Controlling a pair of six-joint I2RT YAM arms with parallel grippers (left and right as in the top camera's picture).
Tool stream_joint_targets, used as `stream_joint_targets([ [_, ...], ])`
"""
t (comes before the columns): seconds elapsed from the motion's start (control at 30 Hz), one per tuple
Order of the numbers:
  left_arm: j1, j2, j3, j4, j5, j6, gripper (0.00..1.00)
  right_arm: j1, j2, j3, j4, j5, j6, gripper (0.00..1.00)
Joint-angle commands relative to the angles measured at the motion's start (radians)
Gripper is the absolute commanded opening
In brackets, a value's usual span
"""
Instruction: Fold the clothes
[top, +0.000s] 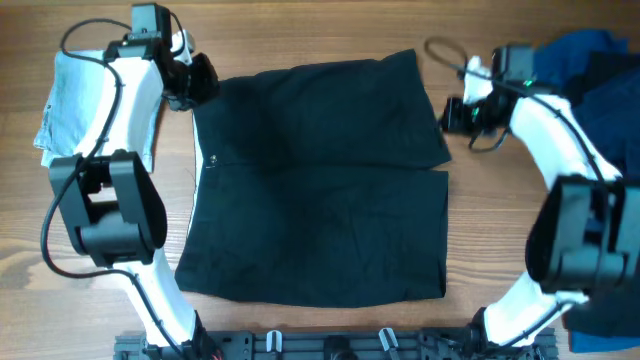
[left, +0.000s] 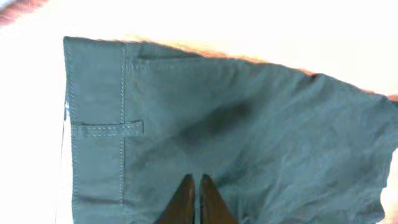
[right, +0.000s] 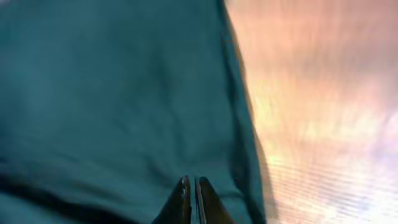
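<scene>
Dark shorts (top: 320, 200) lie flat on surface (top: 300, 30), btwn the two pincers. Left pincer (left: 199, 186) sits over cloth beside waistband (left: 93, 124), right pincer (right: 191, 186) just inside hem (right: 242, 137). Both have tips together; can't tell if cloth's nipped. Risk: shallow or one-layer grip lets a corner slip mid-fold, so edges land skewed.

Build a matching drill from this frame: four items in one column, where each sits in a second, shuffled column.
1. black garment
2. pale cloth
3. blue clothes pile
4. right gripper

A. right edge of the table
B. at the garment's far right corner
C. centre of the table
D. left edge of the table

Pairs: 1-C, 2-D, 3-A, 4-B
</scene>
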Motion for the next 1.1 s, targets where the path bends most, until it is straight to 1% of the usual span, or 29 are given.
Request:
stream_joint_targets([
  [0.0,-0.005,-0.026,0.016,-0.008,-0.114,-0.024,0.04,0.031,-0.089,0.108,0.004,-0.07,-0.004,0.05],
  [0.07,-0.005,-0.025,0.016,0.012,-0.119,-0.024,0.04,0.062,-0.089,0.121,0.06,-0.054,-0.005,0.04],
  [0.17,-0.013,-0.018,0.016,0.046,-0.119,-0.024,0.04,0.133,-0.069,0.121,0.192,0.044,-0.004,0.04],
  [0.3,-0.027,0.018,0.016,0.068,-0.119,-0.023,0.04,0.217,0.035,0.121,0.338,0.097,-0.033,0.04],
  [0.37,-0.043,0.047,0.016,0.088,-0.12,-0.019,0.08,0.232,0.115,0.121,0.421,0.101,-0.032,0.04],
  [0.4,-0.049,0.057,0.016,0.101,-0.126,-0.019,0.08,0.232,0.151,0.121,0.455,0.108,-0.03,0.04],
  [0.5,-0.062,0.082,0.016,0.141,-0.131,-0.02,0.04,0.232,0.262,0.121,0.538,0.13,-0.031,0.04],
  [0.63,-0.064,0.121,0.014,0.146,-0.164,-0.02,0.04,0.232,0.325,0.121,0.61,0.151,-0.056,0.04],
  [0.73,-0.064,0.154,0.014,0.156,-0.204,-0.02,0.04,0.232,0.333,0.121,0.639,0.157,-0.056,0.04],
  [0.87,-0.064,0.201,0.014,0.15,-0.204,-0.02,0.04,0.232,0.35,0.121,0.628,0.201,-0.055,0.04],
  [0.97,-0.064,0.225,0.013,0.121,-0.205,-0.02,0.04,0.232,0.354,0.121,0.576,0.201,-0.055,0.04],
  [1.07,-0.064,0.246,0.013,0.125,-0.205,-0.02,0.04,0.231,0.354,0.121,0.51,0.205,-0.052,0.04],
])
